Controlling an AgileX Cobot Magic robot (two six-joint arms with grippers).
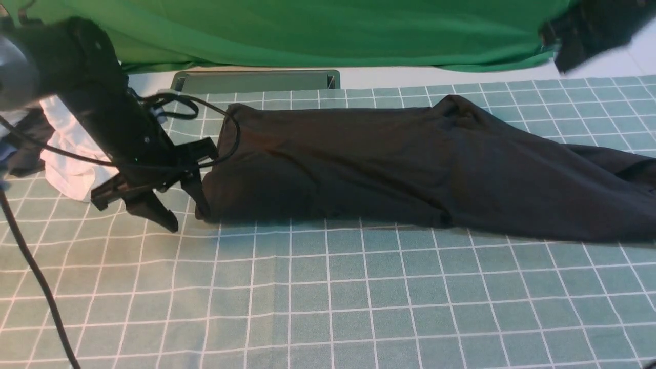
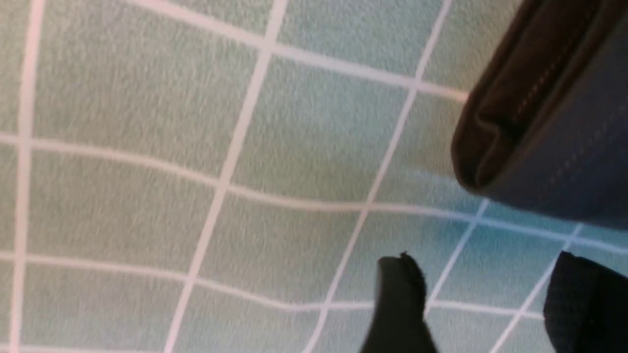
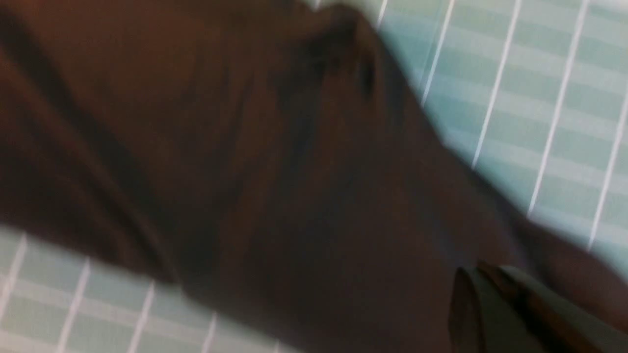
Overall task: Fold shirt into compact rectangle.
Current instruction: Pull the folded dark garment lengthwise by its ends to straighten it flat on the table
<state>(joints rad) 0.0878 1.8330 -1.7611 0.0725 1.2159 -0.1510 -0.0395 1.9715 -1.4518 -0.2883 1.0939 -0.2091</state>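
The black shirt lies on the checked tablecloth as a long band folded lengthwise; its right end runs off the frame, and no print or label shows. My left gripper hangs open just off the band's left end. In the left wrist view the left gripper has only tablecloth between its fingers, with the shirt's hemmed corner close beyond. The right arm is a raised blur at the far right. In the blurred right wrist view the right gripper appears shut above the shirt.
A white garment is bunched behind the left arm. Bright green cloth drapes along the back. A grey recessed slot sits at the table's far edge. A black cable trails down the left side.
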